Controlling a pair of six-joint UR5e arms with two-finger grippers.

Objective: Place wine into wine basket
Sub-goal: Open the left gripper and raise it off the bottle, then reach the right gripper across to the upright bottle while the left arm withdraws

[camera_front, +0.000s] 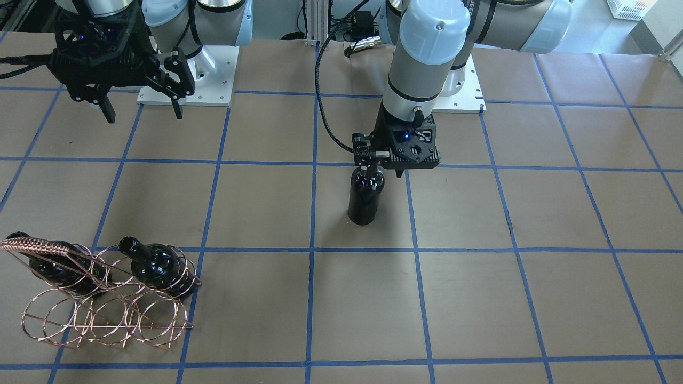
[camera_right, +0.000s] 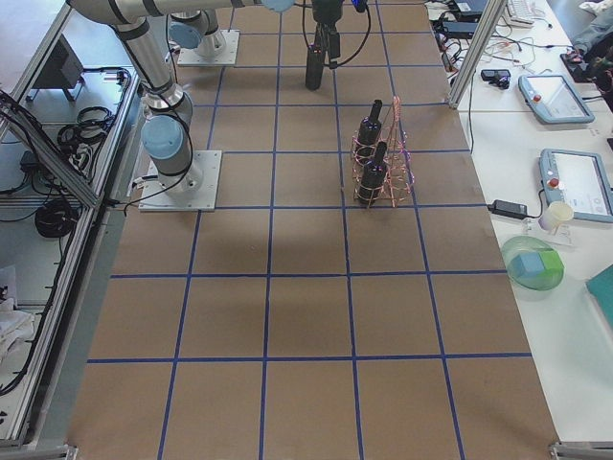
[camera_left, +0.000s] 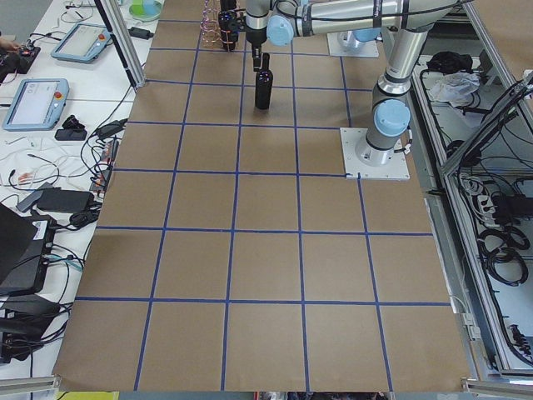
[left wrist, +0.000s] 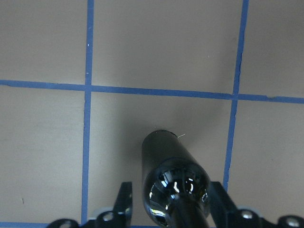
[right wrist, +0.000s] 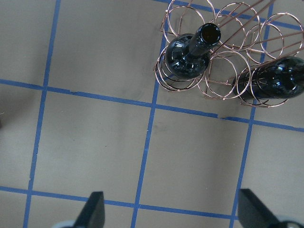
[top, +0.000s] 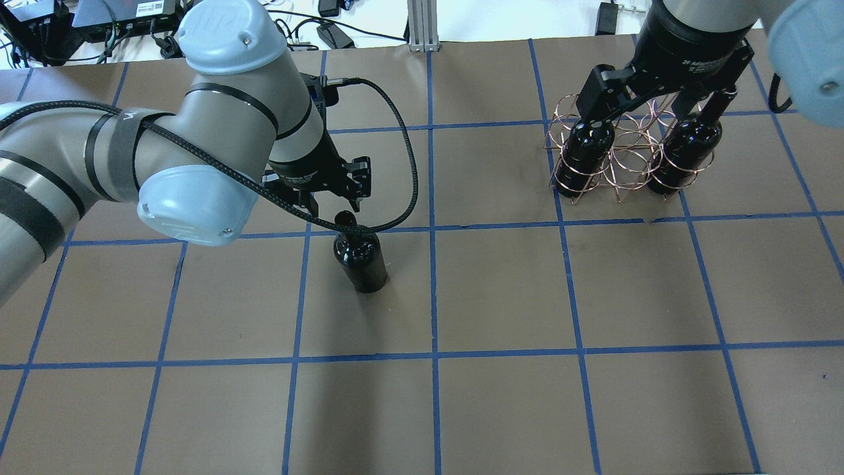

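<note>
A glossy black wine bottle [camera_front: 365, 197] stands upright on the table near the middle; it also shows in the overhead view [top: 361, 258] and the left wrist view [left wrist: 171, 161]. My left gripper [camera_front: 369, 168] is open, with its fingers on either side of the bottle's neck and not touching it. The copper wire wine basket [camera_front: 106, 317] stands at the table's right side and holds two other bottles [top: 587, 153] [top: 686, 152]. My right gripper [top: 653, 105] is open and empty, hovering above the basket [right wrist: 228, 83].
The table is brown paper with a blue tape grid [top: 432, 290]. The arm bases [camera_front: 187, 80] [camera_front: 459, 90] sit at the robot's edge. Tablets and cables lie on side benches [camera_left: 42, 100] beyond the table.
</note>
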